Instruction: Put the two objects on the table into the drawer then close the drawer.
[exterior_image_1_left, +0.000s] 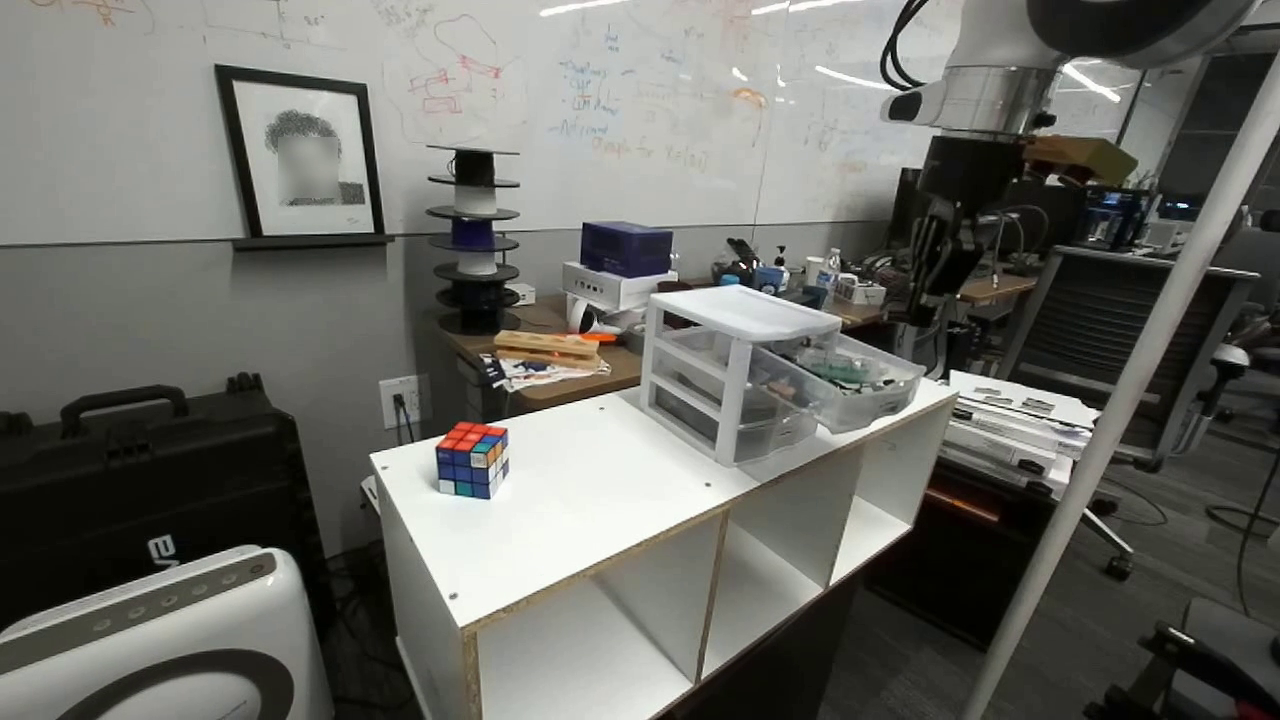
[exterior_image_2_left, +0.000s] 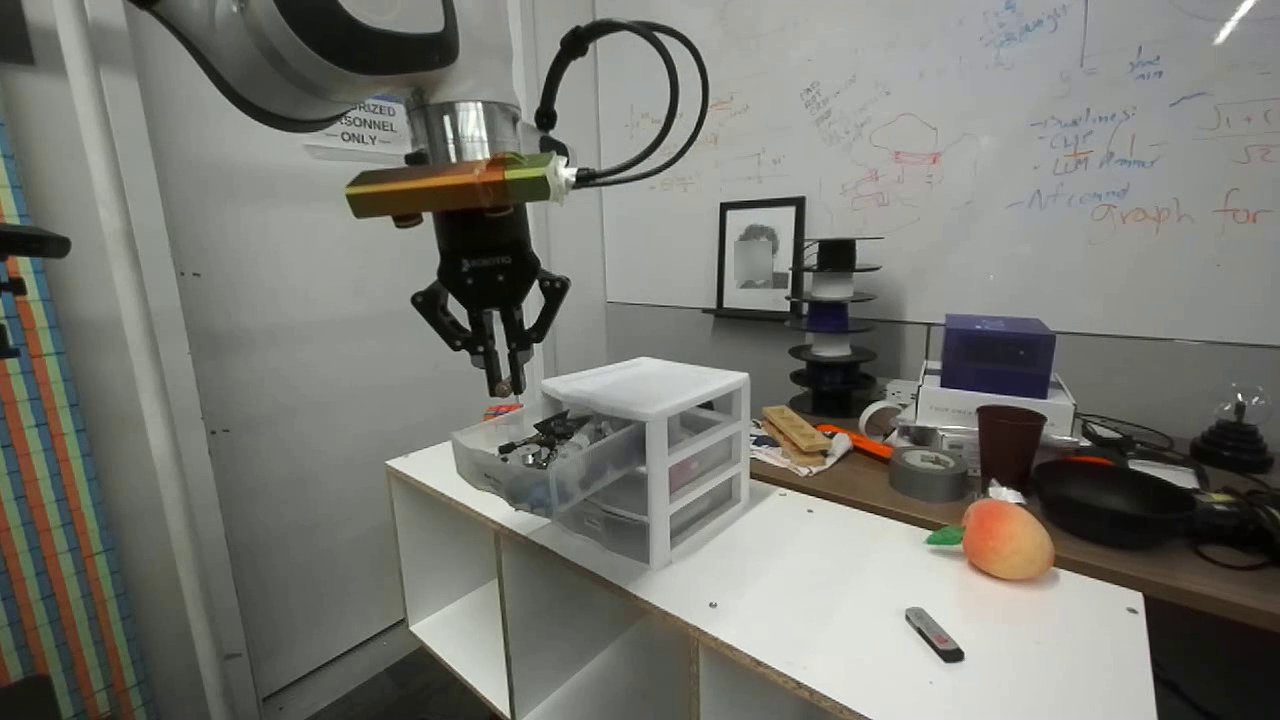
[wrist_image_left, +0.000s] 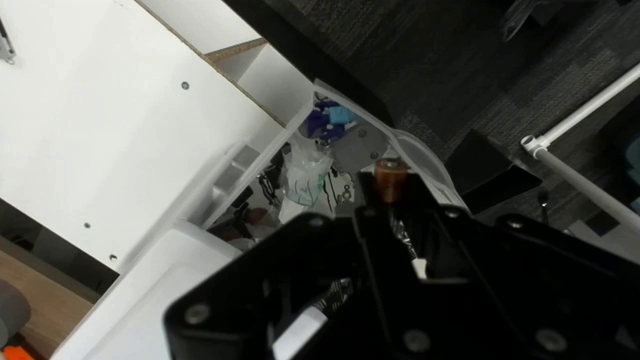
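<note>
One gripper (exterior_image_2_left: 507, 386) is closed on one copper-brown cylinder (wrist_image_left: 391, 181), perhaps a battery, pinched at its tips with the long axis seemingly level. Below, apart from it, one pulled-out drawer (exterior_image_1_left: 882, 402) gapes, its jumbled small parts (exterior_image_2_left: 545, 440) too mixed to count. In the wrist view the cylinder lines up nearer the drawer's front wall than the one drawer unit (exterior_image_2_left: 650, 385), so lowering probably wants a slight shift inward. Three loose things rest on the table (exterior_image_2_left: 800, 590): one dark-and-silver bar (exterior_image_2_left: 935, 636), type unclear; one peach (exterior_image_2_left: 1010, 540); and, toward the opposite end, one Rubik's cube (exterior_image_1_left: 472, 460). If the cylinder is one task object, I cannot tell which of these is the other.
</note>
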